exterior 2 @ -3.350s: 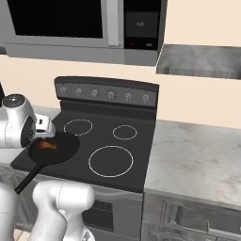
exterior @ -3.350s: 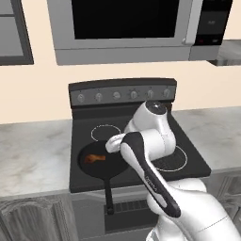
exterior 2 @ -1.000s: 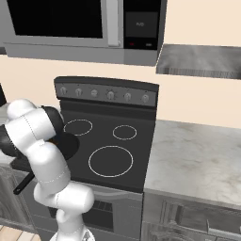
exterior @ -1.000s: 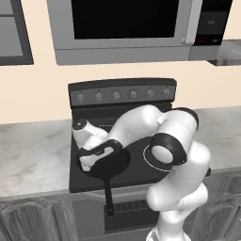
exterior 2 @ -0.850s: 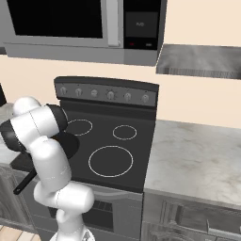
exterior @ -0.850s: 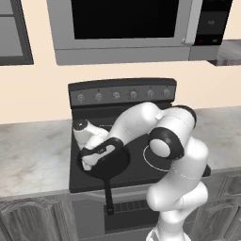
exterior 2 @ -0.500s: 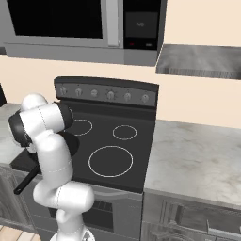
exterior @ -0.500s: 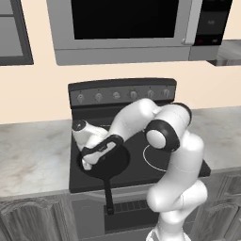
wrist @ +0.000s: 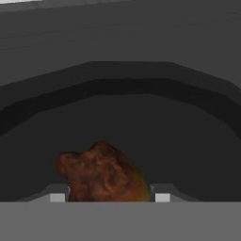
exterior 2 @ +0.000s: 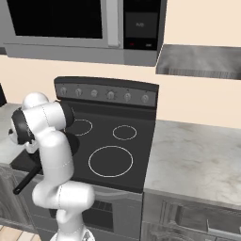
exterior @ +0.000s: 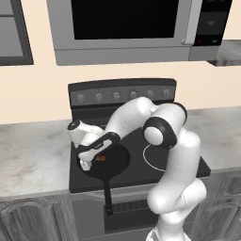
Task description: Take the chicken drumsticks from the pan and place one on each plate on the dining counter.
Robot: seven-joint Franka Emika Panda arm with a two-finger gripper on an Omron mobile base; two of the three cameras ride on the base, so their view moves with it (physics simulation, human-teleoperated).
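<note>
A golden-brown chicken drumstick point(wrist: 103, 175) lies in the black pan point(wrist: 123, 89), close in front of the hand camera. My gripper point(wrist: 110, 197) is shut on it, with one fingertip point(wrist: 58, 196) against its left side and the other against its right. From the left base view, the gripper point(exterior: 94, 159) reaches down into the pan point(exterior: 117, 164) on the stove's front left burner, and an orange bit of drumstick point(exterior: 100, 158) shows under the hand. The pan's handle point(exterior: 108, 197) points toward the front edge. The plates and the dining counter are out of view.
The black stove top point(exterior 2: 117, 141) has white-ringed burners to the right of the pan. Grey marbled counters lie left point(exterior: 33, 160) and right point(exterior 2: 197, 160) of it. A knob panel point(exterior: 122, 94) and a microwave point(exterior: 122, 28) rise behind. The pan handle point(exterior 2: 23, 183) sticks out past the stove front.
The jaws have closed in from wide open onto the drumstick. The arm's elbow has barely moved while the hand stays low in the pan.
</note>
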